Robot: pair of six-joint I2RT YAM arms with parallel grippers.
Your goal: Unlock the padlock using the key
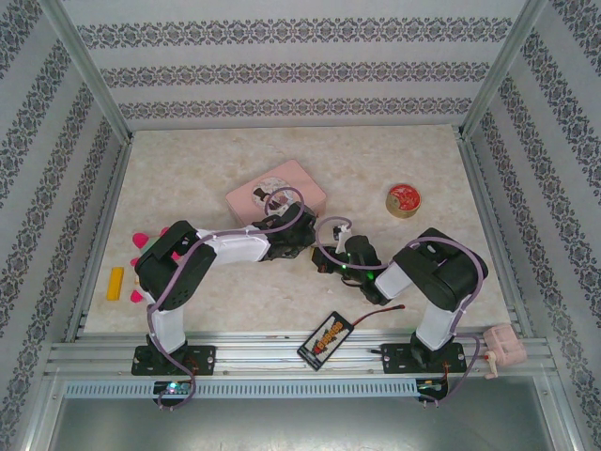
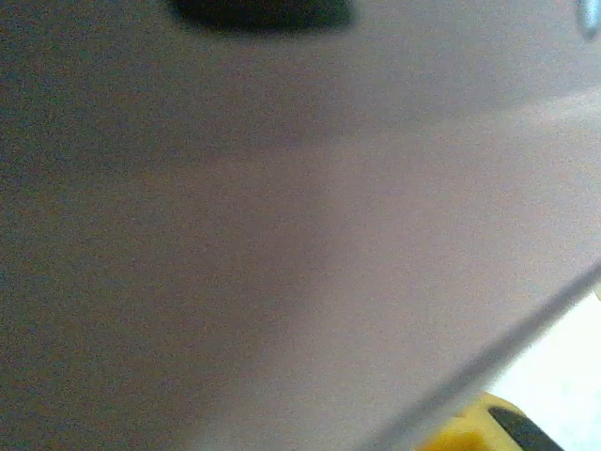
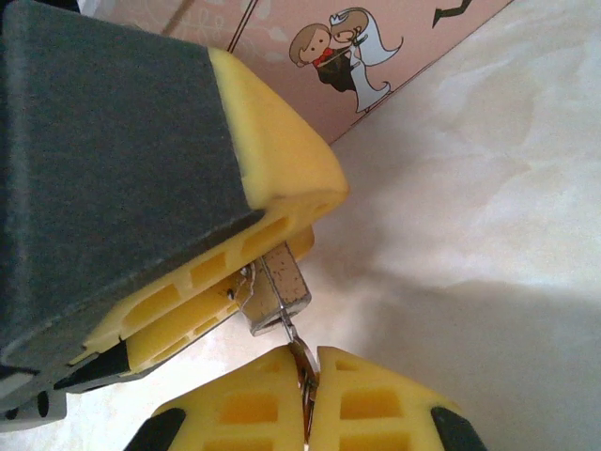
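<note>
In the right wrist view the small padlock [image 3: 277, 287] is clamped between the yellow fingers [image 3: 188, 301] of my left gripper, with its shackle hidden inside them. The slim key [image 3: 302, 355] is pinched between the pads of my right gripper [image 3: 310, 362], and its tip is in the bottom of the padlock. From above, the left gripper [image 1: 315, 246] and the right gripper [image 1: 336, 256] meet just in front of the pink tin [image 1: 276, 194]. The left wrist view is a blur of grey-pink surface with a yellow fingertip [image 2: 470, 427] at the bottom.
The pink tin [image 3: 376, 56] with a wedding cartoon lies close behind the grippers. A round red-lidded tin [image 1: 404, 199] stands at the right. A yellow block [image 1: 115, 283] and pink pieces [image 1: 139, 242] lie at the left. A patterned card [image 1: 326, 339] rests at the front edge.
</note>
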